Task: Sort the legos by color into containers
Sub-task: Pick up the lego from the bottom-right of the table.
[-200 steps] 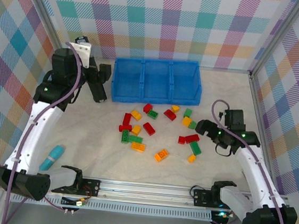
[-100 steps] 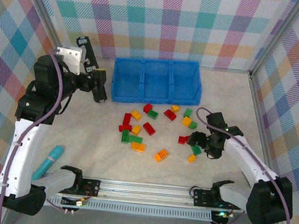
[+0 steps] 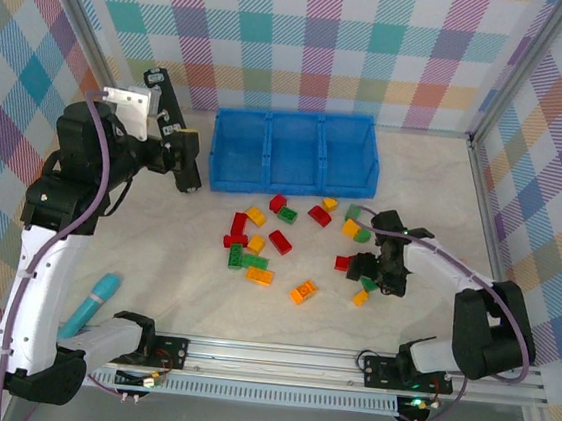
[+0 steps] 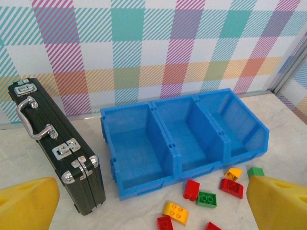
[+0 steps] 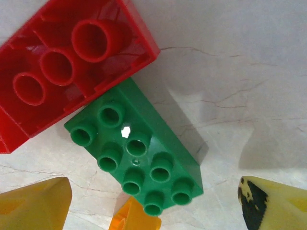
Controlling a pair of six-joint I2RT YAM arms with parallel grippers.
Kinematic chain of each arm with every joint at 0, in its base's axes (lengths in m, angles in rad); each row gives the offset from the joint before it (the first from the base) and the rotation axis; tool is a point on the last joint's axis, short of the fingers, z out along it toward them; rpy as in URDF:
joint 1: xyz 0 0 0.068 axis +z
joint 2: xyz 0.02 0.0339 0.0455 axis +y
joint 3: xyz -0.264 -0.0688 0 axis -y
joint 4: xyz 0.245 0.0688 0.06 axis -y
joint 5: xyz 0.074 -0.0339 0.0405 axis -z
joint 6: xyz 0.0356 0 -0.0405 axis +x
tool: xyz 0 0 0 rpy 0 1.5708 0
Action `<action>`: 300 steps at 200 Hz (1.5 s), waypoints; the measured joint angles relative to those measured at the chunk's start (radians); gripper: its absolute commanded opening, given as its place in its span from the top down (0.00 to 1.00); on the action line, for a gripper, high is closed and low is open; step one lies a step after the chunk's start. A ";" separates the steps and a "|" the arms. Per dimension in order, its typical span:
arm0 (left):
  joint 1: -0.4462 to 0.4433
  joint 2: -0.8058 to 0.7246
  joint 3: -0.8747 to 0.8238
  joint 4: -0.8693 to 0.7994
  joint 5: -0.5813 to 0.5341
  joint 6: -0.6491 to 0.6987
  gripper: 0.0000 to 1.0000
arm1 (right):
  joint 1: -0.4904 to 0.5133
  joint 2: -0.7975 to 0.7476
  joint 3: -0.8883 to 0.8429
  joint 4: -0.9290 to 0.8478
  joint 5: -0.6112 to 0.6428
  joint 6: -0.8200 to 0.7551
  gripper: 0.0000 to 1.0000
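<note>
The legos (image 3: 280,242), red, green and yellow-orange, lie scattered on the pale table (image 3: 183,281), all of them outside the containers (image 3: 292,187). These are three side-by-side compartments of one blue bin that sits at 12 o'clock from the pile. Far left in the top view, a teal tool (image 3: 95,302) lies at about 8 o'clock from the bricks and well apart from them. Above it the left arm reaches toward the back. The left gripper (image 4: 153,206) is released, with its yellow fingertips (image 4: 29,203) spread to the two lower corners of the wrist view and nothing between them. A black case (image 4: 57,148) with metal latches and a handle stands on edge just beside the bin, at its 9 o'clock. From this wrist camera a few red, green and orange bricks show near the bin's front wall at 6 o'clock. At the right edge of the scatter, around 4 o'clock, the right gripper (image 5: 153,203) is low over the table with its jaws apart. They straddle a green brick (image 5: 134,158) lying studs up, and neither fingertip is seen touching it. A red brick (image 5: 72,62), hollow side up, touches the green one at its 11 o'clock. An orange brick (image 5: 136,218) pokes in at 6 o'clock.
</note>
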 measured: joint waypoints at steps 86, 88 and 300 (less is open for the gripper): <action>0.000 0.027 0.009 -0.001 0.011 -0.011 0.00 | 0.026 0.102 0.033 -0.019 0.058 -0.014 0.44; 0.000 0.027 0.009 -0.001 0.011 -0.011 0.00 | 0.026 0.103 0.034 -0.020 0.058 -0.015 0.45; 0.000 0.005 -0.025 0.037 0.006 -0.007 0.00 | 0.084 0.111 0.656 -0.260 0.117 -0.161 0.74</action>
